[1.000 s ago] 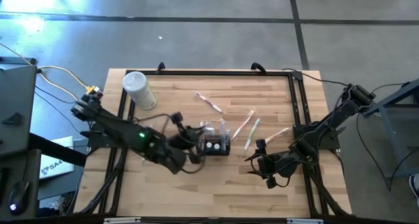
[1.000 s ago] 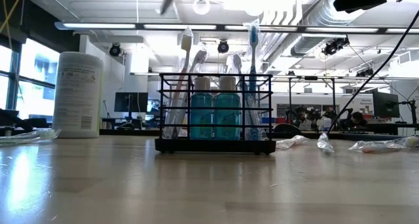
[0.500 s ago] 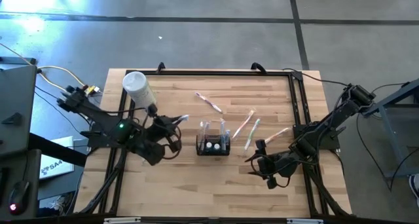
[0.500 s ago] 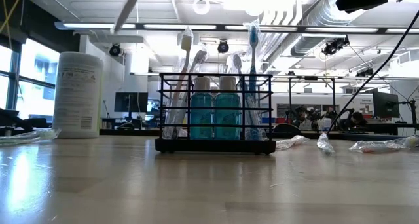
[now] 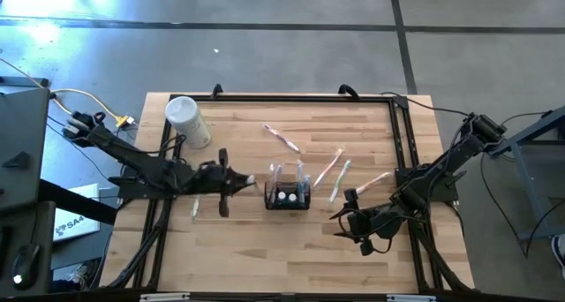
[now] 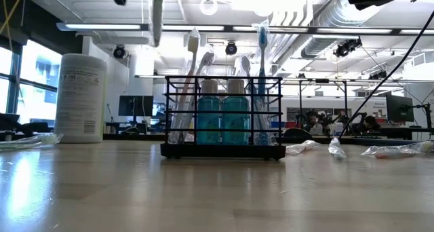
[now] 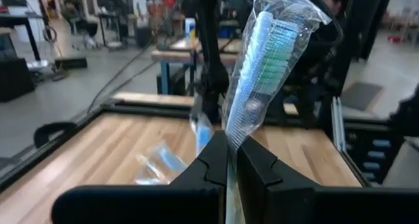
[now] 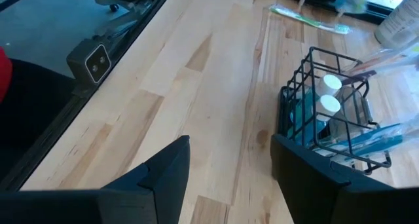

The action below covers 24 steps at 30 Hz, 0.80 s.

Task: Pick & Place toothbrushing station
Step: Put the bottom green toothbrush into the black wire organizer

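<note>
The toothbrushing station [image 5: 289,194], a black wire holder with toothbrushes and two teal bottles in it, stands on its base at mid-table; it also shows in the low view [image 6: 224,117] and the right wrist view [image 8: 334,119]. Just left of it, my left gripper [image 5: 237,182] is shut on a plastic-wrapped toothbrush [image 7: 262,60] with green bristles. That toothbrush [image 6: 157,15] shows upright in the air in the low view. My right gripper [image 5: 349,212] hovers open to the right of the station, nothing between its fingers [image 8: 167,175]. My left gripper pinches the wrapped toothbrush between its two fingers, on the wrapper below the bristle head [image 7: 230,142]. The fingers point about level and lie across the brush. The head end stands out past the fingers, and the brush is upright and clear of the table.
Several wrapped toothbrushes [image 5: 328,168] lie loose on the far and right part of the table. A white cylindrical container [image 5: 187,121] stands at the far left corner. A black rail [image 5: 402,161] runs along the right edge.
My left gripper has drawn back from the station toward the table's left edge, sunk, and tipped from pointing down to about level. It has stayed shut on the wrapped toothbrush, which has swung from slanting to upright.
</note>
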{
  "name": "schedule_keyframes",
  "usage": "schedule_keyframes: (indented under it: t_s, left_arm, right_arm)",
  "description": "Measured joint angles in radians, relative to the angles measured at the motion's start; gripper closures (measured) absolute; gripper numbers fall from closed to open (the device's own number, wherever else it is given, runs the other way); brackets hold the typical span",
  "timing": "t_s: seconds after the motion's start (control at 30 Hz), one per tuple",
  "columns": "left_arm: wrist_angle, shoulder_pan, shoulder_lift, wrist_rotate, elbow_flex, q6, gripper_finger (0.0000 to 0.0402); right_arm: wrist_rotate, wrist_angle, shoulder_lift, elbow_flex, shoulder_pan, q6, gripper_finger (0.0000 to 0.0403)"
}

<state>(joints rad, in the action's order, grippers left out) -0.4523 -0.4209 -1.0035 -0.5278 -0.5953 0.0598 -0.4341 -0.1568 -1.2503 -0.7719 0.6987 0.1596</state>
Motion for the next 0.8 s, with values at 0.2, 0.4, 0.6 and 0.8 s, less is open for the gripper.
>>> schedule_keyframes:
  t_s: [0.2,0.4,0.6,0.8]
  left_arm:
    - [-0.123,0.059,-0.093,0.051,0.022,0.043,0.0396]
    - [-0.303,0.094,-0.236,0.088,0.022,-0.007,0.0396]
    - [-0.329,0.129,-0.289,0.085,0.021,-0.004,0.0396]
    - [-0.331,0.133,-0.297,0.068,0.021,-0.011,0.0396]
  right_arm:
    - [0.0,0.005,0.0,0.0,0.0,0.0,0.0198]
    - [0.0,0.009,0.0,0.0,0.0,-0.002,0.0198]
    - [0.0,0.007,0.0,0.0,0.0,-0.002,0.0198]
    - [0.004,0.004,0.0,0.0,0.0,0.0,0.0198]
